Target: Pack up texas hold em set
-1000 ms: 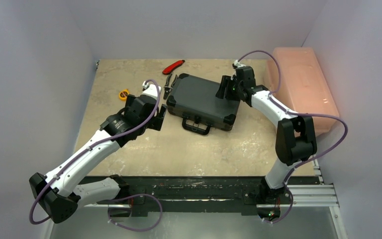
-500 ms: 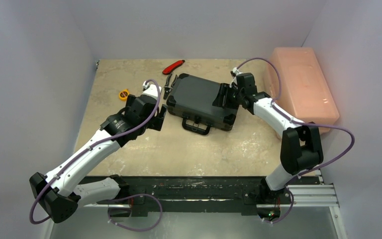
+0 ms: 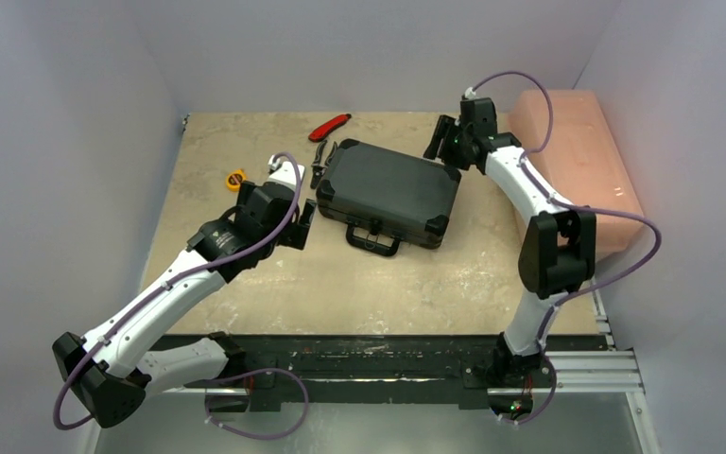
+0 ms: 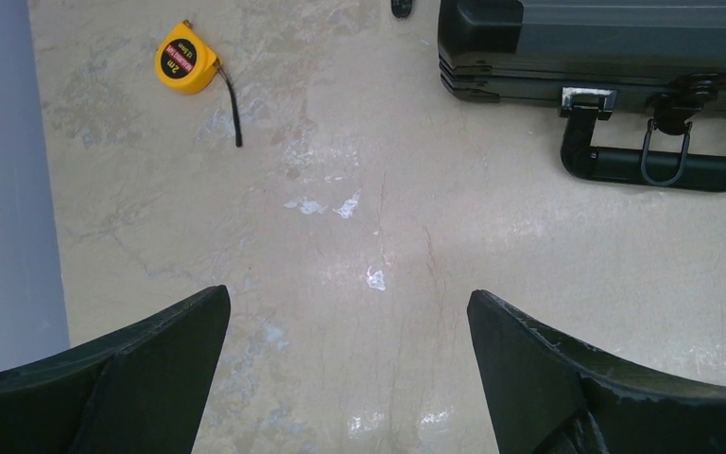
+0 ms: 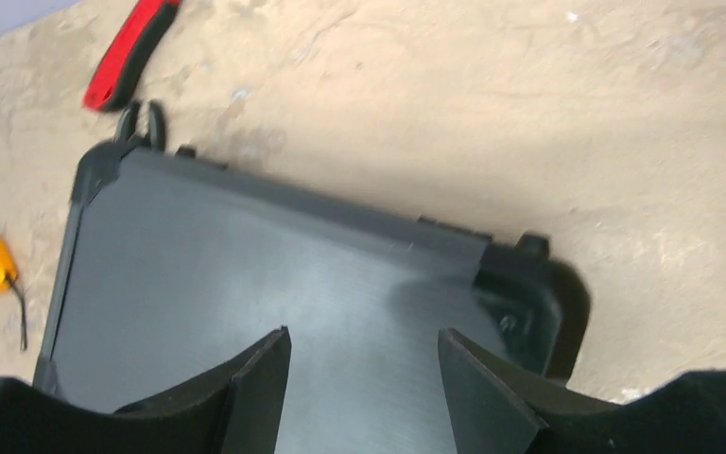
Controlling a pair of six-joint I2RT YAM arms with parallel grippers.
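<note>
Top view: we list the closed black briefcase lying flat mid-worktop, handle toward the arms, with a red utility knife by its far-left corner, a yellow tape measure further left, a pink box at the right edge, the left pincer just left of the case and the right pincer raised by its far edge. Left wrist: we record that pincer released, fingers spread wide over the worktop, the case's handle ahead to the right. Right wrist: we record that pincer released, fingers apart above the case lid.

Briefcase centred on table; utility knife behind it; tape measure left; box right.
</note>
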